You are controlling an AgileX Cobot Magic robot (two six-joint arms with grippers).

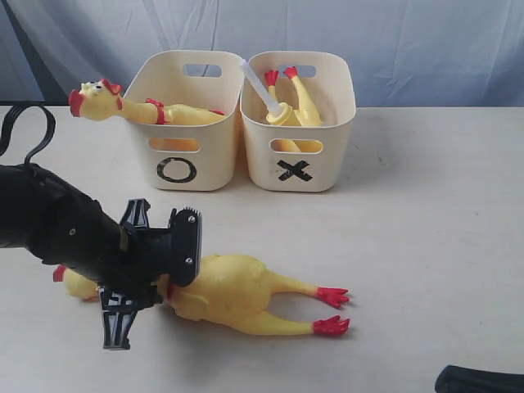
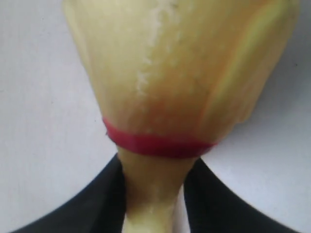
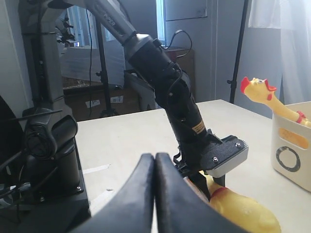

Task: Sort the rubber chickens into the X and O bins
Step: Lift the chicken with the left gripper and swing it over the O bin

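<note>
White tabletop (image 1: pixel 426 213), long yellow rubber chicken (image 1: pixel 233 291) lying flat, left gripper (image 2: pixel 158 167) clamped round its neck, right gripper (image 3: pixel 154 162) fingers pressed together, holding nothing

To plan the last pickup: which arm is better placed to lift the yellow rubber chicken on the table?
Left. The left gripper holds the yellow rubber chicken by the neck; the right gripper is shut, empty, away from it.

Left gripper (image 1: pixel 164 288) is on the neck of the chicken (image 1: pixel 237 291) lying lower center; O bin (image 1: pixel 205 155) and X bin (image 1: pixel 332 139) up top hold one each.
</note>
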